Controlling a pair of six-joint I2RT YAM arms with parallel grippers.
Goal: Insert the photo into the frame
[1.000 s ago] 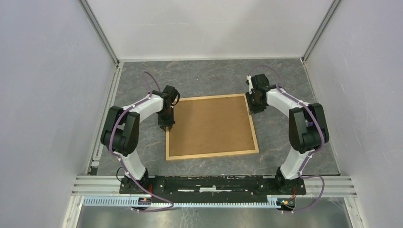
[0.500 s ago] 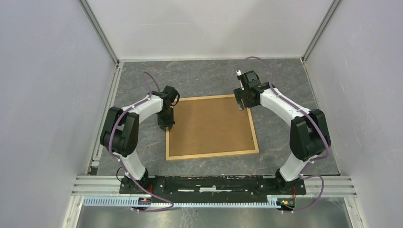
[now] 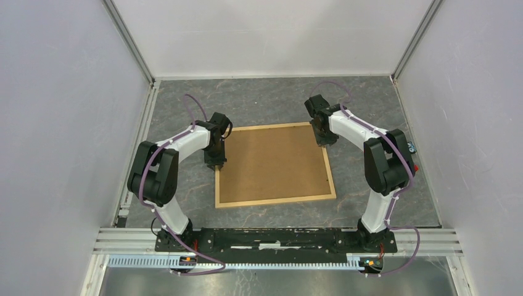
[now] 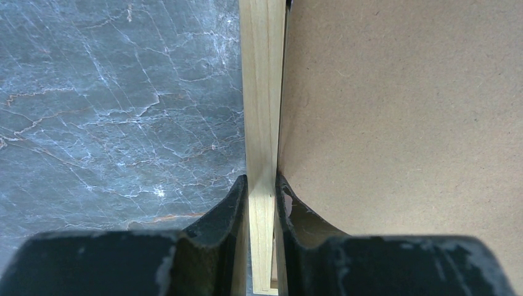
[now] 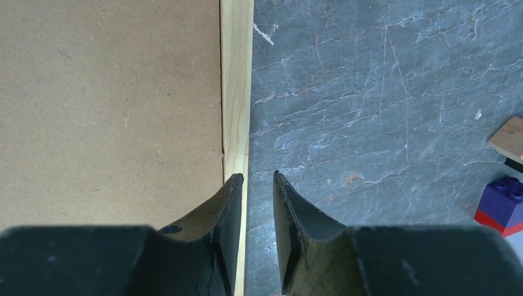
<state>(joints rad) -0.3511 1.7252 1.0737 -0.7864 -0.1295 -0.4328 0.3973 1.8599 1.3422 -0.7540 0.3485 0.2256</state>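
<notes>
The frame lies flat on the table between the two grippers, a brown board filling its opening.

The left gripper points down at the frame's left strip, about halfway along it. Its jaws stand narrow and clamp that strip: one finger is on the table side and the other on the board side, with the wood touching both. The board spreads to the right of this hand and the bare table to its left.

The right gripper is at the frame's right strip, near the far right corner. Its jaws are narrow, with only table showing in the gap. The left finger lies over the strip; whether it touches cannot be told. A blue and red block sits well to this hand's right.
</notes>
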